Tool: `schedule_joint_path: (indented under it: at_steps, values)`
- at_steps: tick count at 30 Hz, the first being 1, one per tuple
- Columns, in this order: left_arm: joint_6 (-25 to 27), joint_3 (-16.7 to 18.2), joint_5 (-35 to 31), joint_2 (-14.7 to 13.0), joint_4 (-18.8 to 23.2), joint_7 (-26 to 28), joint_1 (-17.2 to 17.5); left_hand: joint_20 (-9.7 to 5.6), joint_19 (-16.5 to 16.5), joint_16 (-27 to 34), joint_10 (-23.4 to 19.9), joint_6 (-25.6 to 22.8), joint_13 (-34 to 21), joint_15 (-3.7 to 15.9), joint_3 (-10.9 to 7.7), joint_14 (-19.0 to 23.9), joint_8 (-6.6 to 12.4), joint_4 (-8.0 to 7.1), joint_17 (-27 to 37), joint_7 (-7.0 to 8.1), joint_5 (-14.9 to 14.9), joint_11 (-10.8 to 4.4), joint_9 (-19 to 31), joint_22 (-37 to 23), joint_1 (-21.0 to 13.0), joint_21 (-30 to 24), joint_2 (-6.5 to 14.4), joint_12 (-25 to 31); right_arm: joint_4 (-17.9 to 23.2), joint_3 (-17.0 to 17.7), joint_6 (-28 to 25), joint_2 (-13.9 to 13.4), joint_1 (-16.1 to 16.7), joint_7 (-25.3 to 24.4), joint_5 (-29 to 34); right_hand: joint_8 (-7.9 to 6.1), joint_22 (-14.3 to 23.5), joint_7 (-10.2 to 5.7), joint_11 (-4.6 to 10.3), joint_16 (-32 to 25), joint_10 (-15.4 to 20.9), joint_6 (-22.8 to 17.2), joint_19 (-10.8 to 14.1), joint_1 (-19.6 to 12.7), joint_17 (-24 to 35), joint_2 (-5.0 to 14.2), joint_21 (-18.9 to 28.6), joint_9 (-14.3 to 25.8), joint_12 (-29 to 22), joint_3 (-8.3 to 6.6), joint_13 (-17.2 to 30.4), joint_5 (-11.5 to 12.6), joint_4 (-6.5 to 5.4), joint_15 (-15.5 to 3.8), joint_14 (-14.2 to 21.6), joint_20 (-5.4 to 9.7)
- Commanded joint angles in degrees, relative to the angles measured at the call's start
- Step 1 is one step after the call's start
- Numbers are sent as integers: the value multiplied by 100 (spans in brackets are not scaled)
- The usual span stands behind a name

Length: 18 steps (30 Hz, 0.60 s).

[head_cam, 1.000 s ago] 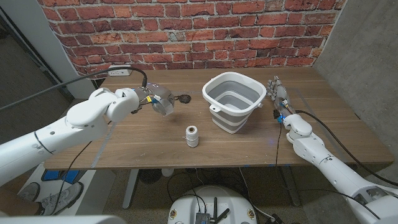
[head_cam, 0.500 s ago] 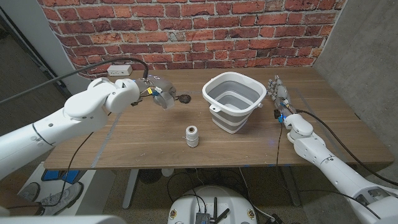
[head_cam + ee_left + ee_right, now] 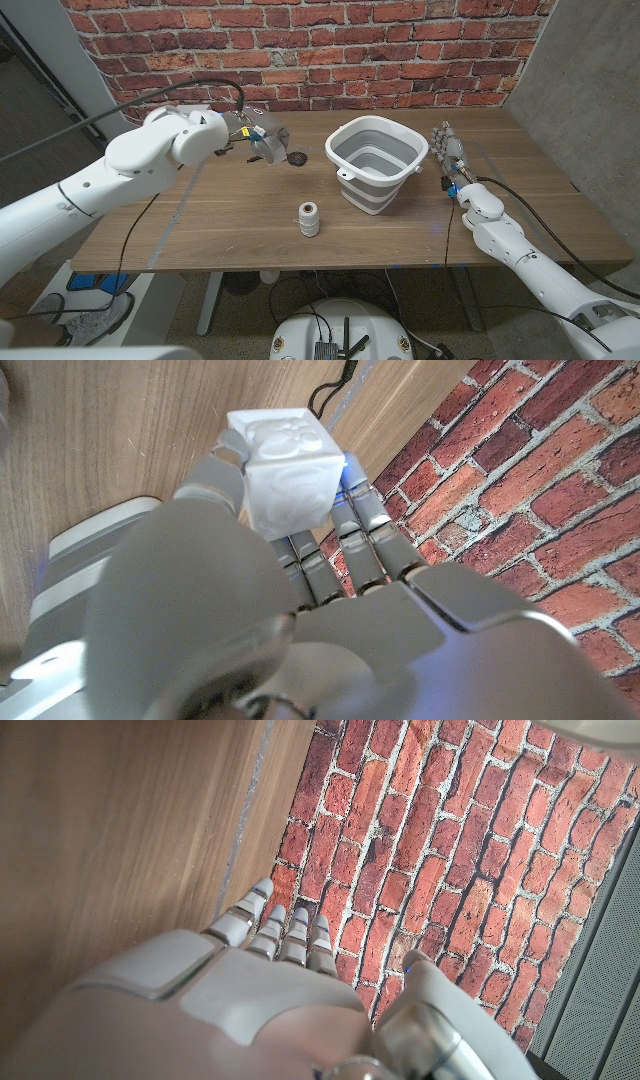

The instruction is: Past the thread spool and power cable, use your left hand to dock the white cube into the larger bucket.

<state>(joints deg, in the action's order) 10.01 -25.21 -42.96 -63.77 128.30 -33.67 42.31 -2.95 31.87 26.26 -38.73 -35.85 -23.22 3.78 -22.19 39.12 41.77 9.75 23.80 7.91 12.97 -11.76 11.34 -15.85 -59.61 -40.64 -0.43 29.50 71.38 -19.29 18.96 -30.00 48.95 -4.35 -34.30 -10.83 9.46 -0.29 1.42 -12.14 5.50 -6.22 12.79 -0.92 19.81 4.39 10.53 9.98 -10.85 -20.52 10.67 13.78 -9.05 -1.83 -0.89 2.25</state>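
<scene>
So the white cube (image 3: 287, 468) is up in the left hand (image 3: 262, 145), pinched between the thumb and the fingers (image 3: 360, 525). The wrist cam shows it really well: the cube sits at the fingertips with one embossed face turned toward the camera, and the wood of the table (image 3: 230, 215) is behind it, so it's clearly lifted off the surface. In the head view you can't really make out the cube itself, the hand covers it.

The left hand is hovering over the back-left part of the table, close to the brick wall (image 3: 300, 50). Just past its fingertips, toward the bucket, there's a small dark thing on the table (image 3: 297, 157), can't tell what it is. Behind the hand a power strip (image 3: 196, 108) with a black cable (image 3: 225, 88) peeks out near the wall.

The grey bucket (image 3: 377, 163) stands well off to the right of that hand, open side up. The thread spool (image 3: 309, 218) stands upright on the table nearer the robot than the hand, roughly between the hand and the bucket but closer to the front edge.

The right hand (image 3: 449, 155) is on the other side of the bucket, near it, fingers straight and held together pointing toward the wall, holding nothing.
</scene>
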Motion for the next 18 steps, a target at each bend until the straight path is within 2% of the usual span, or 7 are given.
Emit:
schedule_joint_path:
  at_steps: [1, 10, 18]
  values:
    - [-266, -159, 55, 336, -133, -362, -618, -852, -19, -10, -292, -61, -179, 989, 20, 62, 32, 3, 29, 13, 21, 3, 21, -26, -325, -46, 361, 57, -37, 10, 10, -6, -18, -5, 14, -11, 22, 5, 30, -41, 16, -66, -4, 36, 10, 349, 33, 23, -19, -2, 15, -1, -22, -107, -18, 32]
    - [-590, -275, 80, 549, -202, -460, -1011, -845, -25, -29, -348, -166, -244, 990, 38, 106, 72, -11, 61, -7, 21, 1, 22, -35, -322, -120, 394, 92, -131, 1, 45, 26, -81, 43, 8, -12, 22, 7, 24, -42, 12, -72, -2, 35, 11, 353, 34, 23, -18, -1, 15, 0, -22, -98, -20, 30]
    - [-911, -485, 185, 948, -427, -635, -1542, -844, -21, -47, -390, -179, -290, 990, 48, 132, 76, -17, 81, -20, 22, 3, 23, -41, -318, -175, 415, 117, -292, -12, 142, 89, -196, 116, 11, -14, 22, 13, 33, -45, 11, -81, 1, 34, 11, 353, 36, 23, -18, 0, 15, 0, -22, -96, -17, 36]
